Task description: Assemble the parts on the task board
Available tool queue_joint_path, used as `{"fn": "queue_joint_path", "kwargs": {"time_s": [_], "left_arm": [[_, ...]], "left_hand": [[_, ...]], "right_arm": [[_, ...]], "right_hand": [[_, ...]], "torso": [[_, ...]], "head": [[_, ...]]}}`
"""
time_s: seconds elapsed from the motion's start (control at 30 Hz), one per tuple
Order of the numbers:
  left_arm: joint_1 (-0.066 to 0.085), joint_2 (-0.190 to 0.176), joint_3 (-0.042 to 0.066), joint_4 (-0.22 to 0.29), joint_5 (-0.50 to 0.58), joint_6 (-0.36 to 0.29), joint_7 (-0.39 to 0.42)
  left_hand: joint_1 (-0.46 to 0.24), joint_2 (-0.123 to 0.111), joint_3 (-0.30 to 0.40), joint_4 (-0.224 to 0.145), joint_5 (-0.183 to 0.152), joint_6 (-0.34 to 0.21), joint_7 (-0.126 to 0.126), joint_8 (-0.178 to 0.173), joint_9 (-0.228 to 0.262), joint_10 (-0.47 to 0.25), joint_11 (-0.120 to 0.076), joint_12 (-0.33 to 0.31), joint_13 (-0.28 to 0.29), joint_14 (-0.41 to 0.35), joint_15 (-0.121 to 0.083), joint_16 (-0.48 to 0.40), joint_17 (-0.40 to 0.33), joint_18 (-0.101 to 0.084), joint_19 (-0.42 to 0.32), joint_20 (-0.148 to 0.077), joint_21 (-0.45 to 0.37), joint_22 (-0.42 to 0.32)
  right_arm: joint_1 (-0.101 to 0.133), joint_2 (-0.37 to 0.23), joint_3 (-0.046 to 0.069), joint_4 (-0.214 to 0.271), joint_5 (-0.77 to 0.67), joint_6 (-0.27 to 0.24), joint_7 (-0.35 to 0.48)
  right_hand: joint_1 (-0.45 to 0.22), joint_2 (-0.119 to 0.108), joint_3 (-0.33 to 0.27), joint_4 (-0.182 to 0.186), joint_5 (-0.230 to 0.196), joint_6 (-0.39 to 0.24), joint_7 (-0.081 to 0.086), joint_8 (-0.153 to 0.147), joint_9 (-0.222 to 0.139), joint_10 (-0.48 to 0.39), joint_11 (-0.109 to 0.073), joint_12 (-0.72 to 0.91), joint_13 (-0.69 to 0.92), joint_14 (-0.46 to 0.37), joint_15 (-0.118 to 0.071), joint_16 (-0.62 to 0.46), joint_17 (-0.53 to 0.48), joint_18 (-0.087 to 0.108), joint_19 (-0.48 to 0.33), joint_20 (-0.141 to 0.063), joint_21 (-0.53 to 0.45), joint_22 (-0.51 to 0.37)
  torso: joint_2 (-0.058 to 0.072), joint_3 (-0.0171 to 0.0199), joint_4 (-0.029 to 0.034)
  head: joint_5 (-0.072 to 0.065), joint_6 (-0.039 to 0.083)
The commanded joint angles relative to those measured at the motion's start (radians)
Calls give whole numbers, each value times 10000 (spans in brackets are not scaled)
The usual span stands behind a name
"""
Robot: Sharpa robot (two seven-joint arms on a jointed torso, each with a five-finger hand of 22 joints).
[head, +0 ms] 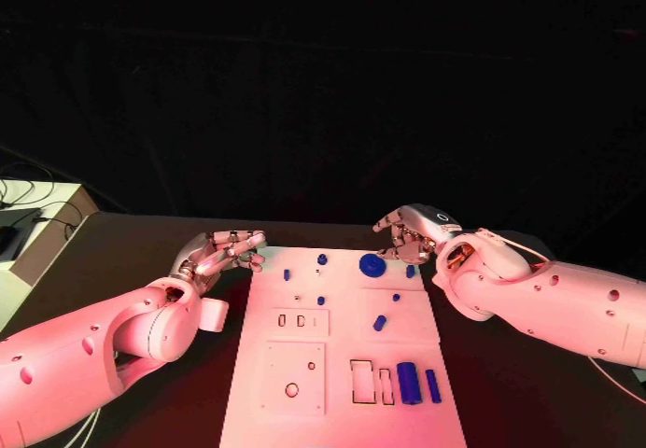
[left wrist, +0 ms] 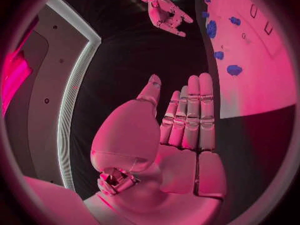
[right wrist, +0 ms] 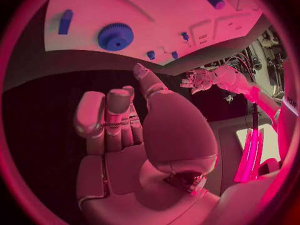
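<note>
Task board: white, blue parts laid out. Left hand, right hand: empty at far corners. Wrist views add: left fingers straight, right fingers bent, gear toothed.

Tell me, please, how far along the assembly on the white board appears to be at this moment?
Early, by the look of it. Some small blue pieces stand on the task board, including the round gear at its far end. Nothing is in hand: the left hand and right hand hover empty at the far corners. Two blue bars lie loose beside empty slots, so fitting remains.
</note>
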Motion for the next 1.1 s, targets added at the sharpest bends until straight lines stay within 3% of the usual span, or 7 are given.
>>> {"fn": "queue_joint_path", "kwargs": {"time_s": [0.03,0.2,0.27,0.37,0.6,0.7,1.1], "left_arm": [[-54,31,6,-45,33,203,118],[-124,39,6,-80,35,223,128],[-140,40,6,-89,35,230,129],[-155,40,6,-95,36,240,128],[-168,62,6,-99,36,255,120],[-169,57,7,-88,36,257,117],[-169,-11,8,9,26,257,126]], "left_hand": [[19,75,-4,-38,-16,-60,1,-13,-1,-72,-1,-36,-3,-50,-19,-55,-11,74,-70,9,40,-9],[19,75,-4,-38,-16,-60,1,-13,-1,-72,-1,-36,-3,-50,-19,-55,-11,74,-70,9,40,-9],[19,75,-4,-38,-16,-60,1,-13,-1,-72,-1,-36,-3,-50,-19,-55,-11,74,-70,9,40,-9],[19,75,-4,-38,-16,-60,1,-13,-1,-72,-1,-36,-3,-50,-19,-55,-11,74,-70,9,40,-9],[19,75,-4,-38,-16,-60,1,-13,-1,-72,-1,-36,-3,-50,-19,-55,-11,74,-70,9,40,-9],[19,75,-4,-38,-16,-60,1,-13,-1,-72,-1,-36,-3,-50,-19,-55,-11,74,-70,9,40,-9],[20,105,11,-62,-14,-10,-19,-9,2,-58,-9,-37,-4,-62,-23,-46,-9,71,-91,8,86,-49]], "right_arm": [[21,-148,2,17,710,1218,99],[26,-236,-2,-118,815,1727,-76],[26,-196,-4,-169,823,1795,-145],[24,-79,-6,-268,824,1836,-248],[2,316,-36,-696,954,1802,-342],[-17,497,-48,-901,1064,1727,-331],[-92,1017,-61,-1479,1356,1776,-324]], "right_hand": [[-67,34,-98,34,-5,47,46,23,58,376,25,668,806,21,37,606,599,-43,25,37,76,1388],[-102,3,-50,165,46,38,68,2,87,1106,111,1888,2252,21,152,2000,2148,-49,304,167,827,1575],[-133,-9,-31,238,63,-45,96,-12,75,1247,125,2055,2499,24,176,2128,2276,-60,344,194,1077,1623],[-166,-48,-32,293,86,-112,112,-24,67,1326,139,2153,2641,36,190,2205,2342,-72,386,208,1266,1662],[-280,-128,-33,418,329,-224,137,-30,57,1396,157,2183,2762,39,210,2326,2417,-137,540,224,1830,1793],[-301,-115,-35,442,341,-238,141,-24,62,1420,159,2187,2800,33,214,2342,2398,-163,612,234,2076,1850],[-315,-76,-50,435,383,-276,153,-18,71,1412,173,2114,2822,26,234,2482,2562,-221,763,257,2599,1974]], "torso": [[-32,59,-59],[-47,102,-90],[-43,88,-71],[-30,86,-68],[-32,34,-9],[-18,46,-37],[113,61,37]], "head": [[-23,15],[-13,-32],[-29,-33],[-26,-63],[-80,-185],[-48,-210],[-135,-242]]}}
